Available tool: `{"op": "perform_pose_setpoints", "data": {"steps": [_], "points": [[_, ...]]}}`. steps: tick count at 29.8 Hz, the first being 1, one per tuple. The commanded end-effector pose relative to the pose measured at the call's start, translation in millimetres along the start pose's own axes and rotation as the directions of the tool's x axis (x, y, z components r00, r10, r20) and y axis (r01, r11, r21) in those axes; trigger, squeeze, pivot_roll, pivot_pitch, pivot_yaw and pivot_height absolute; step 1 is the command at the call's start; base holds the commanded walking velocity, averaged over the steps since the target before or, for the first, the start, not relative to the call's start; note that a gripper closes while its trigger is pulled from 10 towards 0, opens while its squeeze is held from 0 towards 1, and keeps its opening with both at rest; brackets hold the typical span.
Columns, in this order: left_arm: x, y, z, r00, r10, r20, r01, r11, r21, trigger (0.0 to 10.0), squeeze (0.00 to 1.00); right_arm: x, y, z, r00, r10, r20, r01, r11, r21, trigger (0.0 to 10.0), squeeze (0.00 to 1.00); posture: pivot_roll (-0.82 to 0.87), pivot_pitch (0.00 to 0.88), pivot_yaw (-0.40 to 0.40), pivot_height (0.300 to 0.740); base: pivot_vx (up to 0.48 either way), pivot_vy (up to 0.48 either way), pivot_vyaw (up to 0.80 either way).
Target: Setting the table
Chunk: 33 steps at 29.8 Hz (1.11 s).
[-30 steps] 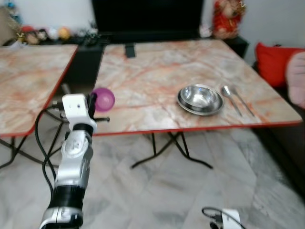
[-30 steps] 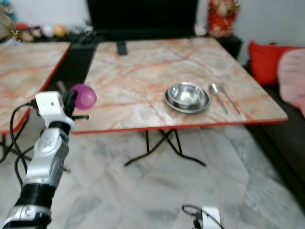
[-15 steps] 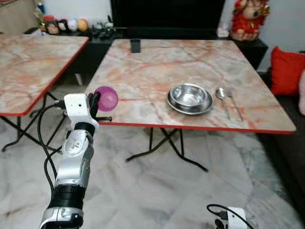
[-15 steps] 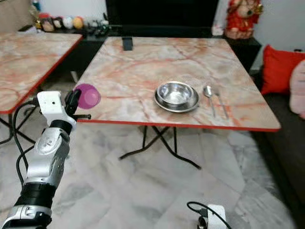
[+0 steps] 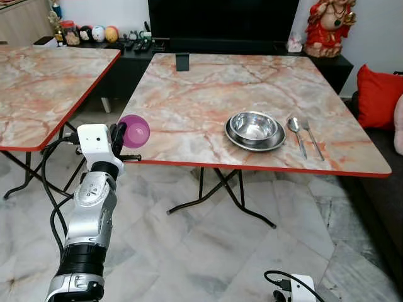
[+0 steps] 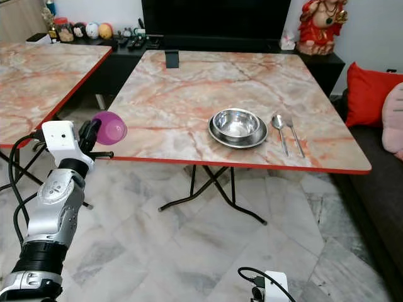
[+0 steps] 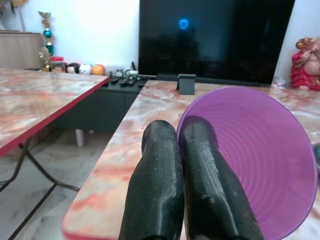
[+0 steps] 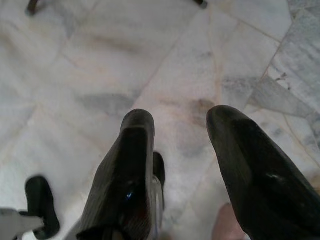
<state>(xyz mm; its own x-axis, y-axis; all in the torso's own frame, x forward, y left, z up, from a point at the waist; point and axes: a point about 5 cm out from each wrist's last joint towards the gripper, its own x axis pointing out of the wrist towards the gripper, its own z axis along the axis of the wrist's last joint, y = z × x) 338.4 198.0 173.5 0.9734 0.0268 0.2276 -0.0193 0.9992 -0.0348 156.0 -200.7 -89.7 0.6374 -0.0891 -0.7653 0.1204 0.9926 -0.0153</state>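
The left gripper [image 5: 119,137] pinches the rim of a purple plastic cup [image 5: 135,130], holding it tipped on its side at the near left edge of the marble-patterned table [image 5: 195,100]. A steel bowl [image 5: 255,128], spoon [image 5: 295,128] and fork [image 5: 312,138] lie on the table. The right gripper [image 8: 182,150] hangs spread apart over the floor.

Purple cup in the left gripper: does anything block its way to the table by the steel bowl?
Nothing visible does. The left gripper holds the purple cup at the table's near left edge. The marble top between it and the steel bowl is bare; the spoon and fork lie beyond the bowl.
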Motion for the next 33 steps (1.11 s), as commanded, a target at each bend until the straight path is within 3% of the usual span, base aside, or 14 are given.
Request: {"op": "perform_pose_setpoints", "data": {"steps": [1,4,28,33], "points": [[2.4,-4.5,2.6,1.000,-0.020,0.001,0.020,1.000,-0.011,10.0,0.00,-0.6,-2.7,-2.1,1.000,-0.012,-0.013,0.013,1.000,0.014,10.0,0.00,-0.05,0.000,-0.014,0.740,0.341,0.000,-0.62],[2.2,-5.8,2.0,1.000,-0.025,-0.003,0.024,1.000,-0.013,10.0,0.00,-0.9,-3.2,-2.6,1.000,-0.013,-0.011,0.013,1.000,0.015,10.0,0.00,-0.05,0.000,-0.014,0.740,0.344,0.000,-0.62],[5.2,-7.7,2.6,1.000,-0.026,-0.013,0.026,1.000,-0.005,10.0,0.00,-0.8,-0.1,-2.6,1.000,0.006,-0.008,-0.006,1.000,0.003,10.0,0.00,-0.06,0.000,-0.011,0.740,0.355,0.000,0.00],[5.7,-9.1,3.0,0.999,-0.048,-0.019,0.047,0.999,-0.020,10.0,0.00,-0.6,1.1,-2.7,1.000,0.006,-0.010,-0.006,1.000,0.005,10.0,0.00,-0.06,0.000,-0.009,0.740,0.060,0.000,0.00]]}}
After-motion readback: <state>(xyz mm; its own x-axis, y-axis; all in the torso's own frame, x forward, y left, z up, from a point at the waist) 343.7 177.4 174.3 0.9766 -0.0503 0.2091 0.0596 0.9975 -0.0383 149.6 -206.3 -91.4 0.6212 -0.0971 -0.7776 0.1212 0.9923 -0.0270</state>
